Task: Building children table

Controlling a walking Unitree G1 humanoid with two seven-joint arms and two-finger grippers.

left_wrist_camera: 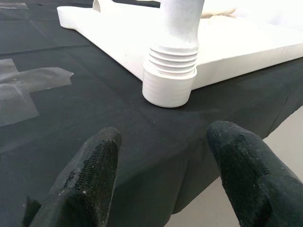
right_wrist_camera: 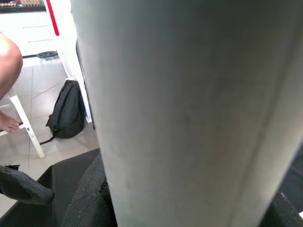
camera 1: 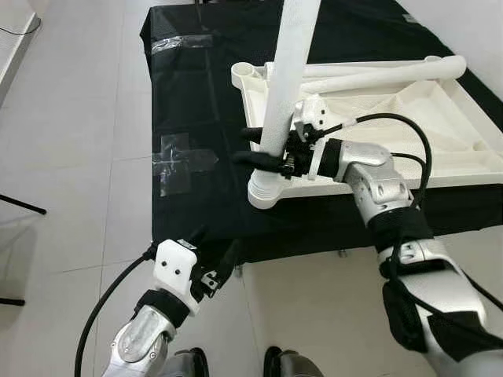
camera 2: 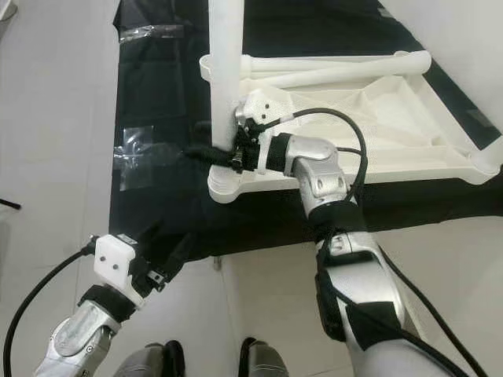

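The white tabletop [camera 1: 377,182] lies upside down on a black-clothed table [camera 1: 189,86]. A white table leg [camera 1: 287,78] stands upright in the near-left corner socket [camera 1: 266,192]. In the left wrist view, several turns of the leg's thread [left_wrist_camera: 173,60] show above the socket [left_wrist_camera: 166,90]. My right gripper [camera 1: 242,146] is shut around the leg just above the socket, and the leg [right_wrist_camera: 189,109] sits close against its camera. My left gripper [camera 1: 214,243] hangs open and empty, low at the table's front edge, pointing at the socket, fingers [left_wrist_camera: 94,165] wide apart.
Loose white legs [camera 1: 377,75] lie across the far side of the tabletop beside another corner socket [camera 1: 245,72]. Clear tape [camera 1: 177,161] is stuck on the cloth. A black backpack [right_wrist_camera: 66,116], a white chair leg [right_wrist_camera: 28,130] and a person's knee [right_wrist_camera: 7,61] are beyond the table.
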